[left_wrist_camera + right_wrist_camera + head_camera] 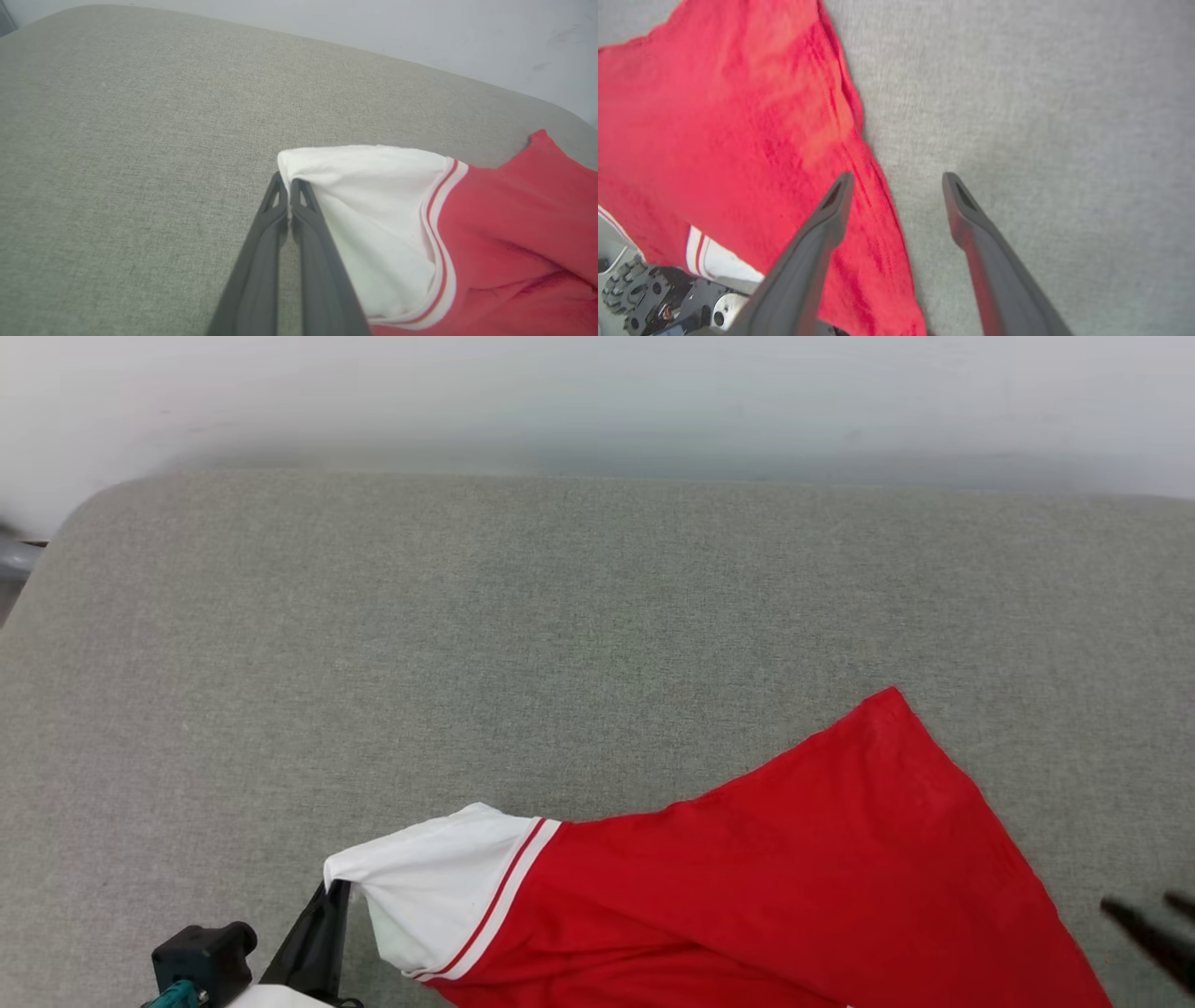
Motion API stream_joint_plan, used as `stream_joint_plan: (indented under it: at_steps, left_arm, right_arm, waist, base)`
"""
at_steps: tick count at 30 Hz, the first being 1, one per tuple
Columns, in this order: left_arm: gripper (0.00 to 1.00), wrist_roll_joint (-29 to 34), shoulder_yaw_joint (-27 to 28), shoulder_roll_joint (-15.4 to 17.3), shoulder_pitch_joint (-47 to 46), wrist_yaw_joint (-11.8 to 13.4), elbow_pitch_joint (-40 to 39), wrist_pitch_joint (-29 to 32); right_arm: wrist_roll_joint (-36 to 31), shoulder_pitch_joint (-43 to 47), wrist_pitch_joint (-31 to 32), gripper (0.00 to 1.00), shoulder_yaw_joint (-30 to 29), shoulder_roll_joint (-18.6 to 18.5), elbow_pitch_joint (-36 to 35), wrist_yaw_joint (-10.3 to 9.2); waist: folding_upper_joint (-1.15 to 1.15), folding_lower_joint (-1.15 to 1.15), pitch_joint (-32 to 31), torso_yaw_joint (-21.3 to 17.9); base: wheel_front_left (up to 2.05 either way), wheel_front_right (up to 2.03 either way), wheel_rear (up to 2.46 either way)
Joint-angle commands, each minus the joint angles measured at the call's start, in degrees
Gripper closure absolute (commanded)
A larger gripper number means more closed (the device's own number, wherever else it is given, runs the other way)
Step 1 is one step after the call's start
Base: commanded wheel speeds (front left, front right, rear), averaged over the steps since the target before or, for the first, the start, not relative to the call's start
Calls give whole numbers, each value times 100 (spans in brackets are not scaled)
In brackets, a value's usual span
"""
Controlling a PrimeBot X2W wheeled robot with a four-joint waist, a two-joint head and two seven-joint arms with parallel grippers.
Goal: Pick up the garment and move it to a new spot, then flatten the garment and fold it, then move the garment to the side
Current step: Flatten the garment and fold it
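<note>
The garment (803,877), red with a white short sleeve (429,887) and red-white striped trim, lies spread over the near part of the grey surface, one red corner pointing away from me. My left gripper (334,891) is at the lower left, shut on the sleeve's outer corner. In the left wrist view its fingertips (285,186) pinch the white sleeve (373,224), which is lifted slightly. My right gripper (1139,902) stands open beside the garment's right edge. In the right wrist view the right gripper (896,179) straddles the red hem (873,186), holding nothing.
A wide grey fabric-covered surface (560,616) stretches away from me, with a rounded far-left corner (103,499) and a pale wall or floor beyond it. Parts of my own dark base (640,294) show under the garment's edge in the right wrist view.
</note>
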Motion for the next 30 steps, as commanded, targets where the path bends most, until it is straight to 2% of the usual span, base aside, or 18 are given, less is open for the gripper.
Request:
stream_joint_plan:
  at_steps: [1,7,13,24,30]
  left_arm:
    - [100,35,-20,16,-84,13,-41,17]
    - [100,96,-86,0,-236,15,-164,31]
    - [100,172,-174,-72,-471,-21,-237,21]
    - [100,287,-369,-279,-880,-102,-203,-55]
    - [100,340,-478,-449,-1167,-216,-91,-130]
  right_arm:
    - [28,-231,-63,0,-119,-71,-179,-6]
    - [-65,-1119,150,0,-306,-276,-843,-6]
    - [-355,-2357,852,0,403,-349,-1016,-6]
    - [-696,-4143,2369,0,2177,-469,117,-6]
    - [-826,-4620,2485,0,2965,-525,892,-6]
  waist:
    - [0,0,37,47]
    - [0,0,215,204]
    - [0,0,495,397]
    - [0,0,995,768]
    - [0,0,1375,1011]
  base:
    - [0,0,0]
    - [0,0,0]
    - [0,0,0]
    - [0,0,0]
    - [0,0,0]
